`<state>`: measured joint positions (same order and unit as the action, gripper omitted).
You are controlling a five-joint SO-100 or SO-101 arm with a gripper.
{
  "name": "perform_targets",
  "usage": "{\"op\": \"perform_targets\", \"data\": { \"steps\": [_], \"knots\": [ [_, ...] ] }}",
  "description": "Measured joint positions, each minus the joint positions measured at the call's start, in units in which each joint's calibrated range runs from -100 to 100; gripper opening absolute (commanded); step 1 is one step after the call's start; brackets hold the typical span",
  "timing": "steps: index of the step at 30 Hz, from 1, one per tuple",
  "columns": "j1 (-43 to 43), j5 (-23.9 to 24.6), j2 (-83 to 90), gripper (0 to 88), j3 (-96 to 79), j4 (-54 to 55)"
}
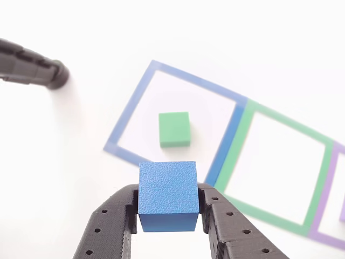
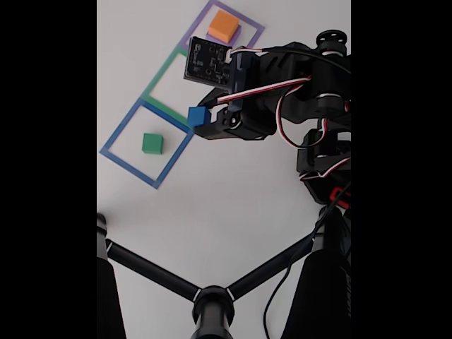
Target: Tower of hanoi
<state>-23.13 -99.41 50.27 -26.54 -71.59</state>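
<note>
My gripper (image 1: 168, 208) is shut on a blue cube (image 1: 168, 194), held above the white table near the blue square's edge. The fixed view shows the same blue cube (image 2: 197, 115) in the gripper (image 2: 200, 120), raised over the corner where the blue and green outlines meet. A green cube (image 1: 174, 129) lies flat inside the blue outlined square (image 1: 129, 105); the fixed view has this green cube (image 2: 152, 143) too. An orange cube (image 2: 224, 25) sits in the purple outlined square (image 2: 251, 32). The green outlined square (image 1: 318, 178) holds nothing.
A black tripod leg tip (image 1: 54, 74) rests on the table at upper left of the other view. In the fixed view, tripod legs (image 2: 155, 274) spread across the lower table and the arm's body with cables (image 2: 311, 106) stands at right.
</note>
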Motion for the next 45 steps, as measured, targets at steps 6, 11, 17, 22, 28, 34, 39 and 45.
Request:
{"op": "perform_targets", "data": {
  "steps": [6,11,17,22,28,34,39,45],
  "knots": [
    [0.00,0.00,-1.10,3.9,-18.10,20.39],
    [0.16,0.00,-6.67,3.6,-32.90,41.81],
    [1.72,0.00,-21.95,3.7,-42.04,71.75],
    [1.64,0.00,-30.31,3.9,-44.73,86.36],
    [1.64,0.00,-37.65,3.9,-45.08,95.91],
    [1.56,0.00,-44.07,3.9,-45.08,102.81],
    [0.57,0.00,-48.04,3.9,-44.65,106.42],
    [0.00,0.00,-51.08,3.8,-42.04,108.03]
  ]
}}
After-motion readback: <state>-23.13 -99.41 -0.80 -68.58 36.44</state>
